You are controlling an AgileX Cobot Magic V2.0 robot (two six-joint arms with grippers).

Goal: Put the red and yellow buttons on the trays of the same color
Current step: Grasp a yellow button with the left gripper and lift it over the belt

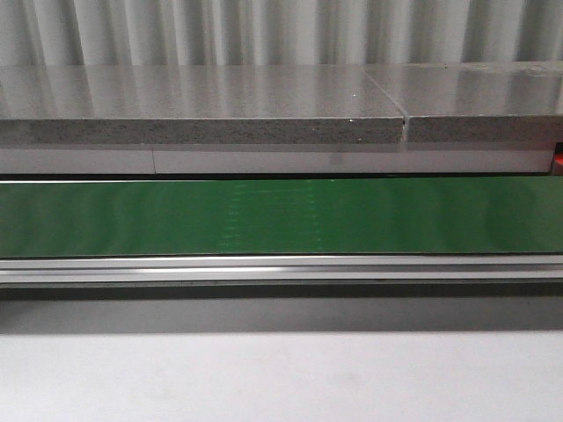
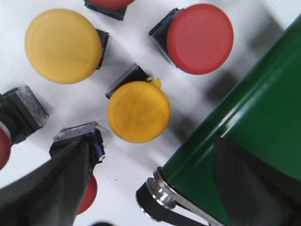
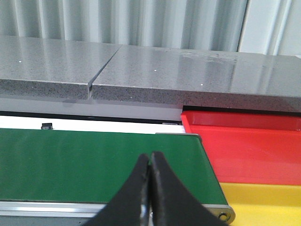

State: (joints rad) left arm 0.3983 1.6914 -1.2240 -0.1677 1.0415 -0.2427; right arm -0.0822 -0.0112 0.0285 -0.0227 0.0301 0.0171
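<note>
In the left wrist view several buttons lie on a white surface: a yellow button in the middle, another yellow button beyond it, and a red button near the belt. A further red button shows partly behind one finger. My left gripper hangs open above them, with only bare surface and the belt's end between its fingers. My right gripper is shut and empty over the green belt. A red tray and a yellow tray lie past the belt's end.
The green conveyor belt runs across the front view, with a grey stone counter behind it. Its end roller sits close to the buttons. Neither arm shows in the front view.
</note>
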